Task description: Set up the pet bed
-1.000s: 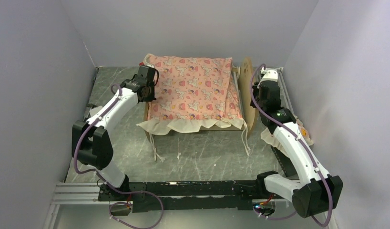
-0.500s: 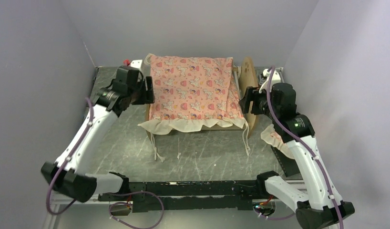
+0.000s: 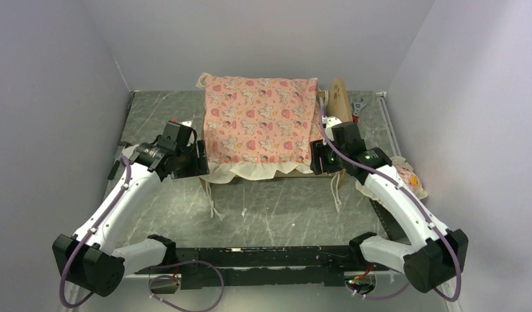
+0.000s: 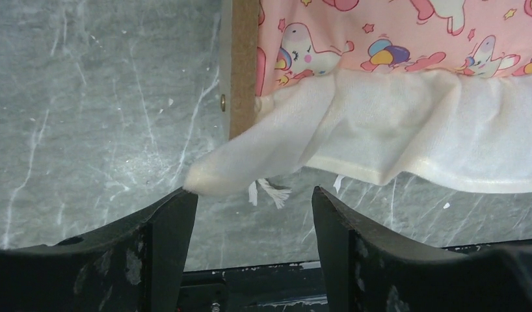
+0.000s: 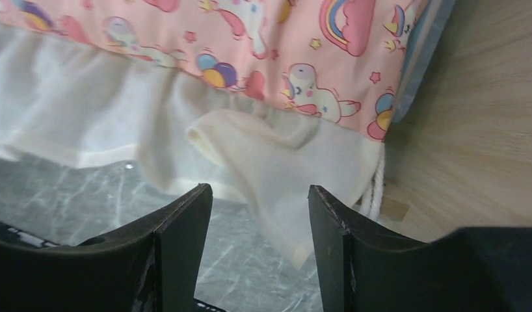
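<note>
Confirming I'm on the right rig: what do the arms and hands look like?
The left arm and right arm: white links, black joints, a purple cable along each; small green lights on the right. The left hand and right hand: two black, scuffed, tapering fingers.

Robot test cell, lab-type. Plain lilac panel walls [image 3: 49, 97] box in a scuffed grey worktop [image 3: 276, 208]. An aluminium rail [image 3: 97, 263] along the near edge sits by the bolted arm bases [image 3: 153, 250], with purple cables [image 3: 125, 168] exposed.
</note>
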Robot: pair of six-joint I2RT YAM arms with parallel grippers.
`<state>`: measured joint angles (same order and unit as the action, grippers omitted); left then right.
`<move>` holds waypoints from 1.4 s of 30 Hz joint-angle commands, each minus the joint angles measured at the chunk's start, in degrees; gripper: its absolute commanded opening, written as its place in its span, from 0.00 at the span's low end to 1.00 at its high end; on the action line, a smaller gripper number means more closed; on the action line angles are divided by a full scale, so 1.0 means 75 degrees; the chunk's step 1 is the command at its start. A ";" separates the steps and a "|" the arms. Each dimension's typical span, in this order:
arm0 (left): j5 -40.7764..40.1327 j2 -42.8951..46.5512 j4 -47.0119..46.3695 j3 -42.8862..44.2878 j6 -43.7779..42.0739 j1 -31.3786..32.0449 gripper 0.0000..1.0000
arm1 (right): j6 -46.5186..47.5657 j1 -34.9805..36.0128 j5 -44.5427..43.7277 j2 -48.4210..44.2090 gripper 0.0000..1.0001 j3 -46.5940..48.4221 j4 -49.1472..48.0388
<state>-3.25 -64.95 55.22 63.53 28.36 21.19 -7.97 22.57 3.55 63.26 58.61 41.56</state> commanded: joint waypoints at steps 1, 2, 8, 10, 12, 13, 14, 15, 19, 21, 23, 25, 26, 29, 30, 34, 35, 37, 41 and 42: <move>0.0362 -0.0071 -0.0681 -0.0119 0.0354 -0.0001 0.69 | 0.0041 0.0014 -0.0841 0.0295 0.57 -0.0176 -0.0693; 0.0362 -0.0107 -0.0692 -0.0142 0.0374 -0.0001 0.69 | 0.0023 0.0014 -0.0905 0.0376 0.55 -0.0182 -0.0696; 0.0715 -0.0059 -0.1049 -0.0587 0.0587 -0.0001 0.49 | -0.0043 0.0014 -0.1136 0.0256 0.20 -0.0311 -0.0562; 0.0758 -0.0026 -0.1210 -0.0740 0.0698 -0.0001 0.35 | -0.0088 0.0014 -0.1117 0.0053 0.07 -0.0317 -0.0448; 0.0781 -0.0021 -0.1289 -0.0776 0.0761 -0.0001 0.20 | -0.0165 0.0014 -0.1068 -0.0130 0.00 -0.0253 -0.0260; 0.0778 0.0012 -0.1307 -0.0742 0.0750 -0.0001 0.13 | -0.0213 0.0014 -0.1058 -0.0250 0.00 -0.0204 -0.0110; 0.0734 0.0052 -0.1261 -0.0671 0.0745 -0.0001 0.07 | -0.0250 0.0014 -0.1059 -0.0363 0.00 -0.0148 0.0026; 0.0661 0.0104 -0.1161 -0.0517 0.0726 -0.0001 0.00 | -0.0310 0.0014 -0.1065 -0.0503 0.00 -0.0083 0.0167; 0.0233 0.0347 -0.0476 0.0064 0.0532 -0.0001 0.00 | -0.0535 0.0014 -0.1081 -0.1050 0.00 0.0315 0.0832; 0.0001 0.0495 -0.0162 0.0281 0.0471 -0.0001 0.00 | -0.0688 0.0014 -0.1013 -0.1254 0.00 0.0538 0.1197; -0.0133 0.0667 0.0115 0.0385 0.0484 -0.0001 0.00 | -0.0903 0.0010 -0.0888 -0.1394 0.00 0.0687 0.1541; -0.0233 0.0835 0.0348 0.0336 0.0559 -0.0001 0.00 | -0.1194 0.0007 -0.0676 -0.1521 0.00 0.0691 0.1781; -0.0301 0.0930 0.0413 0.0245 0.0602 -0.0001 0.00 | -0.1348 0.0004 -0.0587 -0.1570 0.00 0.0624 0.1878; -0.0423 0.1246 0.0543 -0.0329 0.0834 -0.0001 0.00 | -0.1869 0.0003 -0.0324 -0.1769 0.00 0.0211 0.2063; -0.0392 0.1332 0.0554 -0.0537 0.0916 -0.0001 0.00 | -0.2054 0.0006 -0.0301 -0.1844 0.00 0.0019 0.2068; -0.0281 0.1679 0.0345 -0.1219 0.1117 -0.0001 0.04 | -0.2439 0.0003 0.0044 -0.2066 0.16 -0.0749 0.1662; -0.0302 0.1695 0.0379 -0.1224 0.1133 -0.0001 0.05 | -0.2469 -0.0003 0.0158 -0.2081 0.15 -0.0798 0.1615; -0.0350 0.1670 0.0516 -0.1043 0.0994 -0.0001 0.18 | -0.2457 0.0009 0.0265 -0.2077 0.19 -0.0694 0.1632; -0.0640 0.1654 0.0577 -0.0344 0.0556 -0.0001 0.61 | -0.2088 0.0003 0.0050 -0.2080 0.57 0.0172 0.1795; -0.0781 0.1558 0.0611 -0.0069 0.0479 -0.0001 0.66 | -0.1955 0.0003 -0.0163 -0.2035 0.63 0.0471 0.1840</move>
<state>-5.61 -53.41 60.23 55.96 34.41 21.19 -24.32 22.59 3.77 48.66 54.08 56.03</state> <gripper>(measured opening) 0.590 0.543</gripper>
